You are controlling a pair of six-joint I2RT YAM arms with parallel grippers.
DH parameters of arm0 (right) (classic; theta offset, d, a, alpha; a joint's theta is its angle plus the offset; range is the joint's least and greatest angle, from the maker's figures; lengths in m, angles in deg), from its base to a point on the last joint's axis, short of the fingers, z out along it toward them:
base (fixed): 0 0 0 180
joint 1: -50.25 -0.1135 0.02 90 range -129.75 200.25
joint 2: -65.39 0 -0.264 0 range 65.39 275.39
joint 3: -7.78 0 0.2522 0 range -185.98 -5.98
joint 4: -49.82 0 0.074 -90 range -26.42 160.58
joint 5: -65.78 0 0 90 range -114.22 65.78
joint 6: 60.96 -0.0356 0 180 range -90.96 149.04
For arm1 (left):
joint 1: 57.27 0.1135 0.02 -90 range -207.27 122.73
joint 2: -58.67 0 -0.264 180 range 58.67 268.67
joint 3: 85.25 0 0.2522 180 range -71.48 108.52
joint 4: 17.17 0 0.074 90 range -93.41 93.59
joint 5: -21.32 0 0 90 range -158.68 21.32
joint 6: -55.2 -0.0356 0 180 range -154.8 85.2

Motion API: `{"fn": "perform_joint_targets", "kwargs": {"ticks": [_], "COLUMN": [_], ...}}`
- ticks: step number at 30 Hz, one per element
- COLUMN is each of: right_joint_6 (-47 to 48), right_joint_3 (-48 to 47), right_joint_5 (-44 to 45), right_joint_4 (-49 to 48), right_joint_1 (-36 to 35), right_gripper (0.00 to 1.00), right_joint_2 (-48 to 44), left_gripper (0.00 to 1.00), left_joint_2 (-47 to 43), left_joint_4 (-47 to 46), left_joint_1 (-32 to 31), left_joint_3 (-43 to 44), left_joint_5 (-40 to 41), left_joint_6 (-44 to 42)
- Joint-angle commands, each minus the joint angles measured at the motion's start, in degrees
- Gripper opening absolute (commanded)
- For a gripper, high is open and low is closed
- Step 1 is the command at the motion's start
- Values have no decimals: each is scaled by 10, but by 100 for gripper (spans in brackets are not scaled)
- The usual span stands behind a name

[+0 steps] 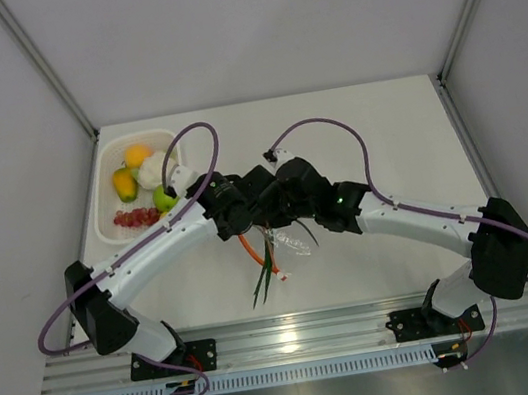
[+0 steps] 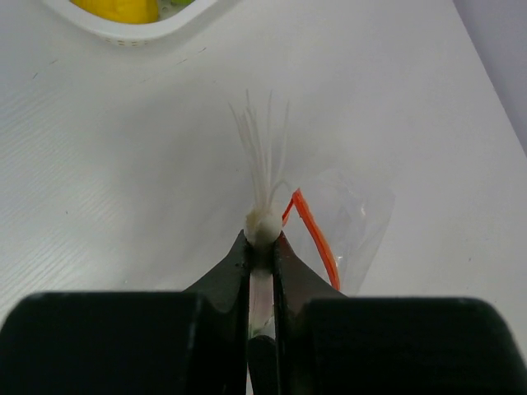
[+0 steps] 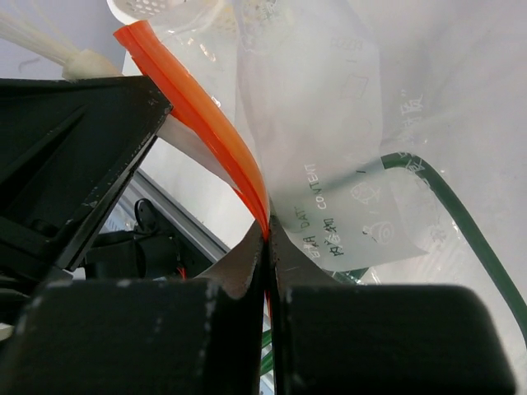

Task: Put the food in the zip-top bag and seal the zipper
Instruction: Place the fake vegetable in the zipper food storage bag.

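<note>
Left gripper (image 2: 263,243) is pinching, nearly closed, on stalk (image 2: 264,222) root end | right gripper (image 3: 268,235) is clamping fully on zipper (image 3: 202,115) | bag (image 3: 329,107) is hanging just ahead of right fingertips, zipper running up-left from them.

The left arm (image 1: 150,245) at lower left and the right arm (image 1: 420,222) at lower right have white shells, black joints and black bases, purple cables (image 1: 193,125) looping over them, and a small green light (image 1: 342,201) near the right wrist.

White table (image 1: 386,137), pale grey walls (image 1: 266,25), aluminium rail (image 1: 298,339) in front
</note>
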Motion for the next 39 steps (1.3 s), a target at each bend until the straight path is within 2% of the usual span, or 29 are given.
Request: {"fn": "perform_joint_targets", "kwargs": {"ticks": [1,7,14,19,21,22,23,29,35,38,39], "right_joint_6": [-6,-6,-15,-24,-24,-24,-24,-26,-23,-23,-22], "right_joint_3": [-21,-19,-17,-21,-21,-20,-20,-18,-17,-12,-9], "right_joint_5": [-4,-1,-5,-14,-13,-13,-14,-17,-20,-20,-20], "right_joint_4": [-14,-13,-16,-16,-13,-12,-11,-11,-6,-6,-5], "right_joint_1": [-17,-20,-21,-21,-20,-21,-21,-21,-23,-23,-23], "right_gripper": [0,0,0,0,0,0,0,0,0,0,0], "right_joint_2": [2,5,6,9,7,6,4,-4,-11,-14,-14], "left_gripper": [12,18,39,42,48,59,63,68,80,89,97], "left_joint_2": [26,40,30,30,33,33,31,19,-7,-22,-27], "left_joint_4": [109,109,109,108,108,108,108,109,109,107,103], "left_joint_1": [-6,-6,-6,-6,-6,-6,-6,-6,-4,-4,-4], "left_joint_3": [26,27,14,18,20,19,18,-1,-11,-4,-1], "left_joint_5": [39,50,47,41,41,41,41,54,76,84,85], "left_joint_6": [26,17,9,3,-3,-4,-5,-2,-9,-34,-44]}}
